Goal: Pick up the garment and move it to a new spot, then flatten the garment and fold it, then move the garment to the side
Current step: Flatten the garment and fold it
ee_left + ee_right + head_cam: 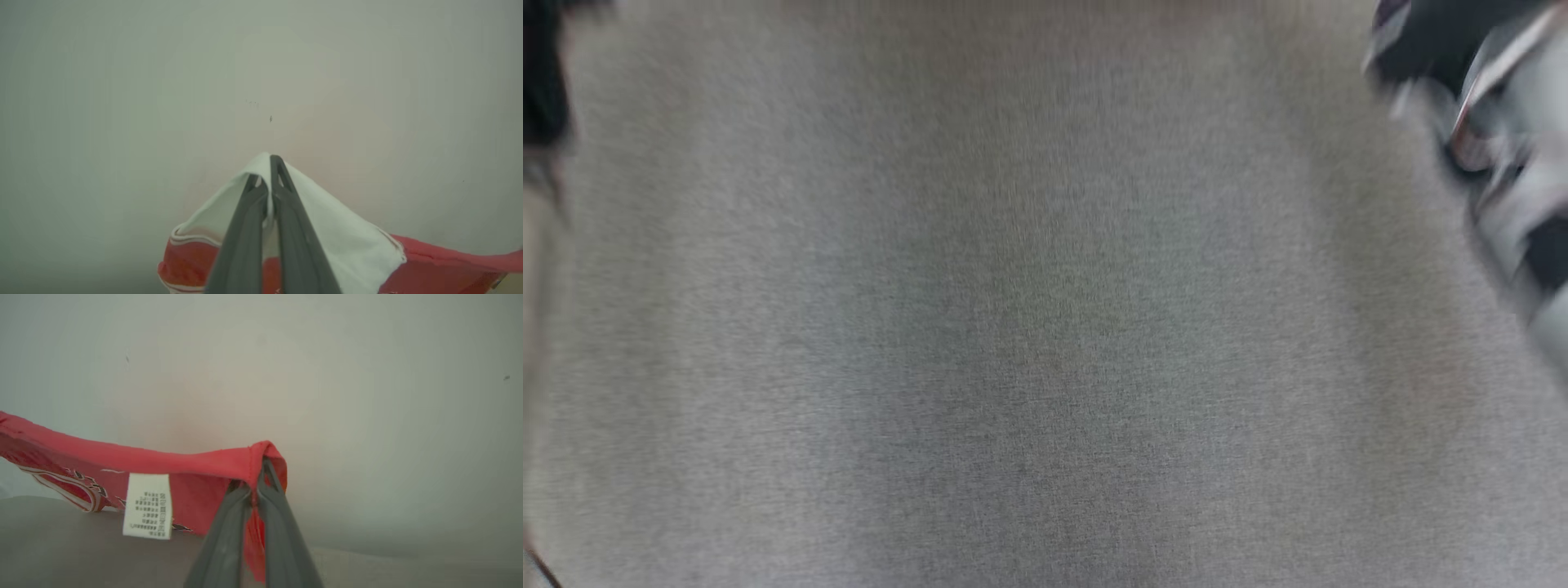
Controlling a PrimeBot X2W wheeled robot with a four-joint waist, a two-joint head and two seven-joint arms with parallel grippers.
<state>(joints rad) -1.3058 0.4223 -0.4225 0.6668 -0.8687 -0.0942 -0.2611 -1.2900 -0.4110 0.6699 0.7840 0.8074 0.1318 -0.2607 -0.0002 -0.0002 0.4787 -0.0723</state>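
**Figure. Garment held between both claws, in the carry that comes before flattening.**

Left wrist view: the left claw (264, 169) is fully closed, pinching a white panel of the garment (347, 237) at its tips. Red fabric with white striping hangs below and runs off to the right.

Right wrist view: the right claw (250, 473) is also closed, gripping a red hem at a seam. The hem spans leftward in a shallow sag, and a white care label (147, 506) hangs from it. The lower edge of the cloth appears to be near or just brushing a grey-brown surface (61, 539), probably the table.

The garment is thus off the surface and stretched between the two grips. The step in hand is judged to be the first, carrying it to a new spot, with flattening and folding not yet begun. The next move calls for lowering both claws together with the span kept taut, so that the cloth lands spread and not bunched.

Comparison of views: each wrist view gives its own grip and the garment's colours. The head view, heavily blurred, gives neither. It shows a grey woven expanse (1045, 327) and a pale forearm (1515, 188) at the upper right.
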